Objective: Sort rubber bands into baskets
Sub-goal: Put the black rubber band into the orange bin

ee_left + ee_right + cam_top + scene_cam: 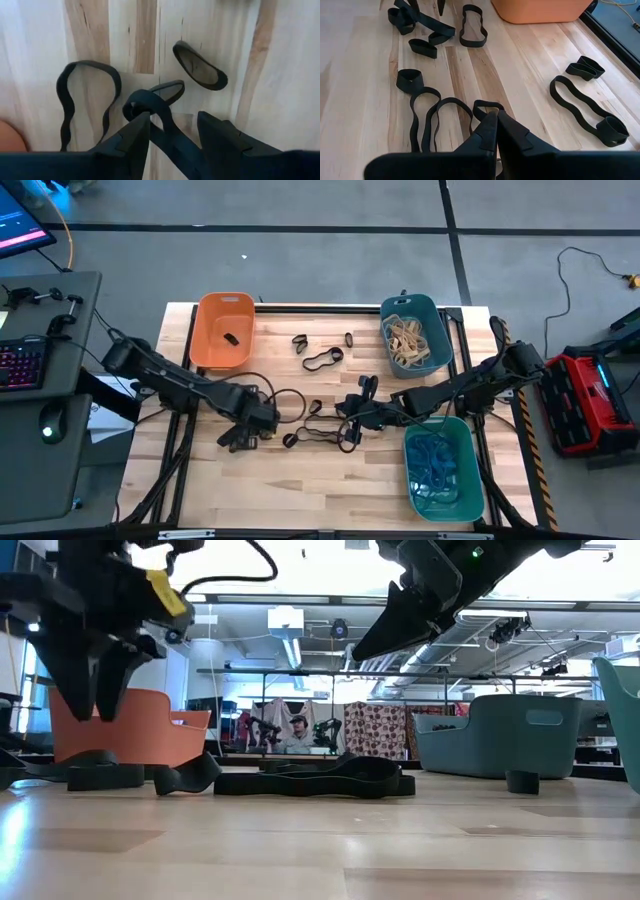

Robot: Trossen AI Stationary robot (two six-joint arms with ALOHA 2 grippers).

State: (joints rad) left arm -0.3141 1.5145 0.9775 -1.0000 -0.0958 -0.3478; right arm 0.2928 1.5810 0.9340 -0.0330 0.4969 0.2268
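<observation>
The left gripper (172,132) is held spread over a black band (150,102), which lies between its fingers, long axis running away from them. The right gripper (360,408), pressed together, hangs nearby; the orange basket (222,330) sits beyond.

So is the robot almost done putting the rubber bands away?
Partly. Tan bands fill the dark teal basket, blue ones the green basket, and one black band lies in the orange basket. The left gripper straddles a black band. Several black bands remain on the table.
</observation>
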